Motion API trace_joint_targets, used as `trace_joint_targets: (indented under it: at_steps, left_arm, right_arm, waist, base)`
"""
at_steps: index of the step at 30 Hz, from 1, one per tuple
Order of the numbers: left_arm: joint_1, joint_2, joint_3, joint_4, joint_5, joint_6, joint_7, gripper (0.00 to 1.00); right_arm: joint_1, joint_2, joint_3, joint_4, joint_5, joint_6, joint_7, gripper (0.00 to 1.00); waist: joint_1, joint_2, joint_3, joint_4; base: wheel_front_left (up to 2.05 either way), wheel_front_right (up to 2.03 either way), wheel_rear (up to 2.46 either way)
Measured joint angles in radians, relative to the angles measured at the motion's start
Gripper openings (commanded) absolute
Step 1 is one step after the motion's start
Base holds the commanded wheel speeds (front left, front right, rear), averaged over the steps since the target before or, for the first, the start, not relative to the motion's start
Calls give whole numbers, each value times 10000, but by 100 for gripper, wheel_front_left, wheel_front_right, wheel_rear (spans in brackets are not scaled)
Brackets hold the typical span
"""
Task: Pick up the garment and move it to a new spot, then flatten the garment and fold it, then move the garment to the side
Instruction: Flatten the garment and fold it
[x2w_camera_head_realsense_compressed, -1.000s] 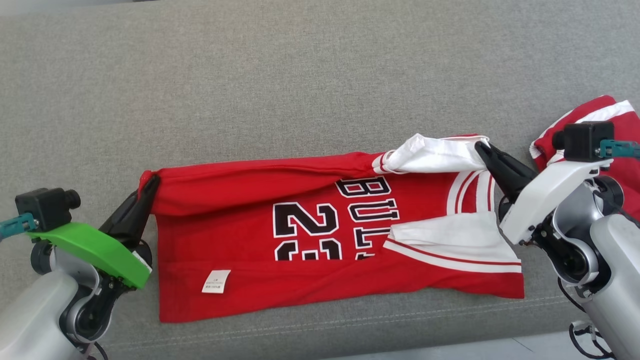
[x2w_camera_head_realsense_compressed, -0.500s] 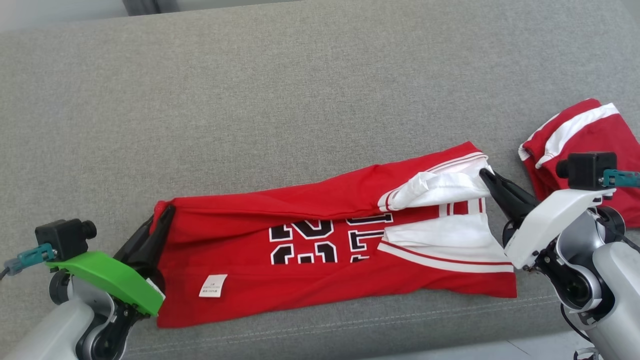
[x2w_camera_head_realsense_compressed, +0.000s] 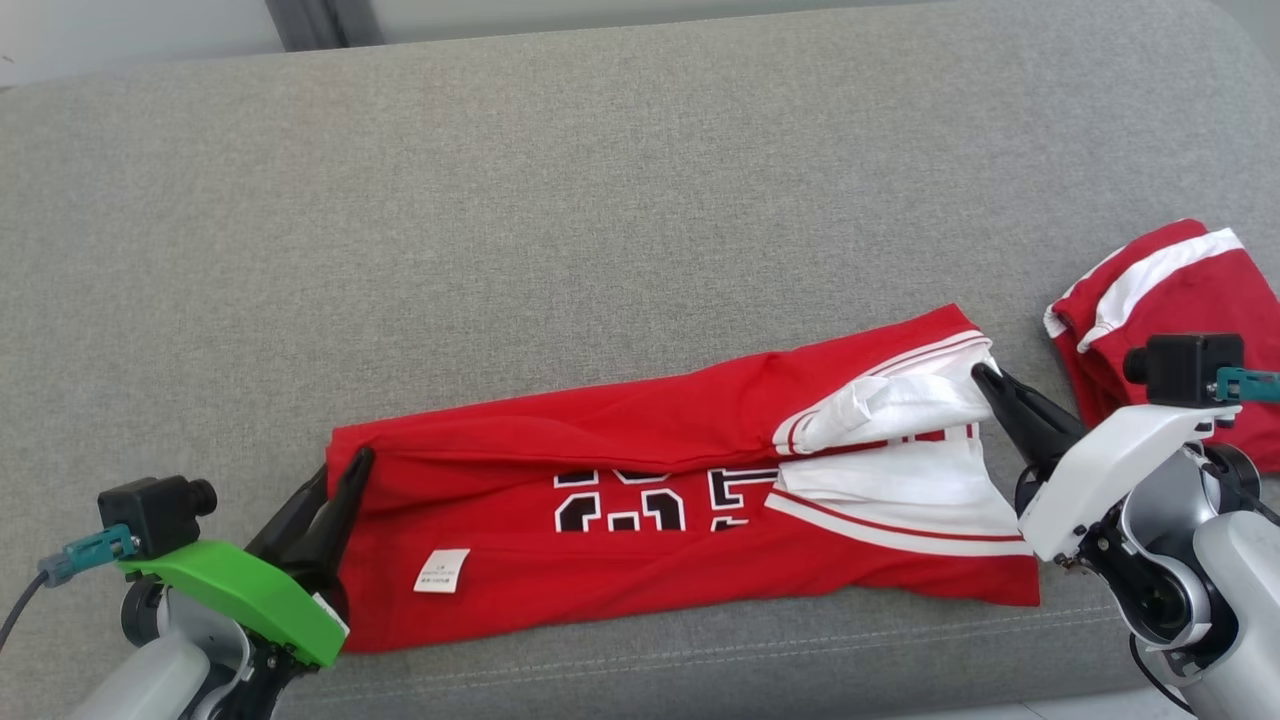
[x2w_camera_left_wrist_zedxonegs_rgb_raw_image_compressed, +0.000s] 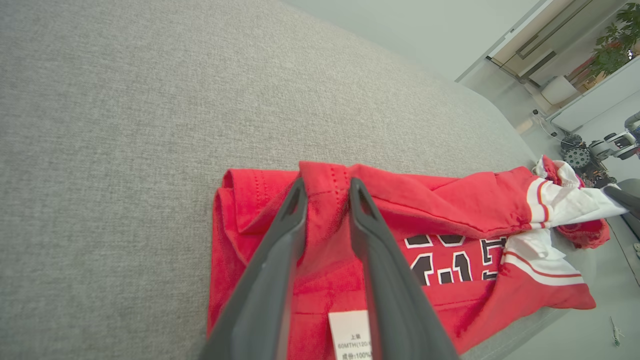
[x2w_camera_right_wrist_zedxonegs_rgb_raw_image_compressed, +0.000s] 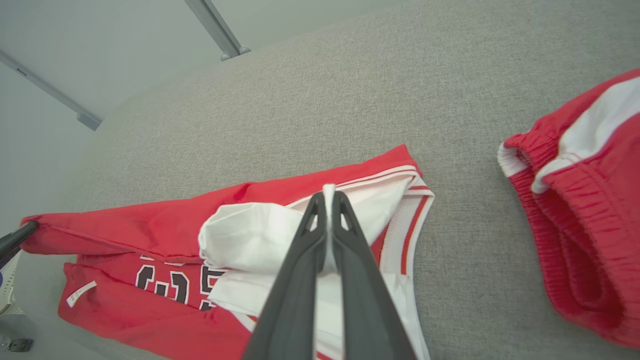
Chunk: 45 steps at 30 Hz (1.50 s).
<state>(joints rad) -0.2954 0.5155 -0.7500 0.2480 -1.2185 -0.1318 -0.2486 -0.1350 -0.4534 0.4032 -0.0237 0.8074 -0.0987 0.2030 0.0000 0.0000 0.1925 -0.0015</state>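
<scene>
Garment: the red jersey lies on the grey cushion, in the near half of the head view, close to the cushion's front edge.
Long axis: it runs left to right, with the right end tilted a little away from the robot. The hem end is at the left and the white-trimmed sleeve end at the right.
Fold: the far long edge is turned over toward the near side and covers the top of the black-and-white number print. A white care tag faces up near the hem.
Left gripper: at the hem's far corner — fingers parted, a ridge of red hem standing between the tips.
Right gripper: at the sleeve end — fingers closed on a fold of white fabric.
Beside it: red shorts with a white stripe lie to the right, apart from the jersey.
</scene>
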Motion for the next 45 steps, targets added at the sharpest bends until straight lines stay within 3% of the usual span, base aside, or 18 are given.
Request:
trace_joint_targets:
  at_steps: [10,13,14,45]
  left_arm:
    - [382,-69,121,-100,88,0,0,50]
    - [482,-115,217,-98,88,0,0,92]
    - [518,-134,221,-86,88,0,0,100]
    - [1446,-525,623,654,75,0,0,100]
  right_arm:
    - [216,56,33,-130,35,-2,-13,0]
    - [218,54,29,-132,35,-6,-46,0]
    - [218,52,23,-134,35,-6,-50,0]
    - [450,25,0,-238,35,-15,-178,0]
  waist:
    - [0,0,-27,106]
    - [0,0,-22,110]
    - [0,0,-23,111]
    - [0,0,-373,27]
  base:
    - [0,0,0]
    - [0,0,0]
    - [0,0,0]
    - [0,0,0]
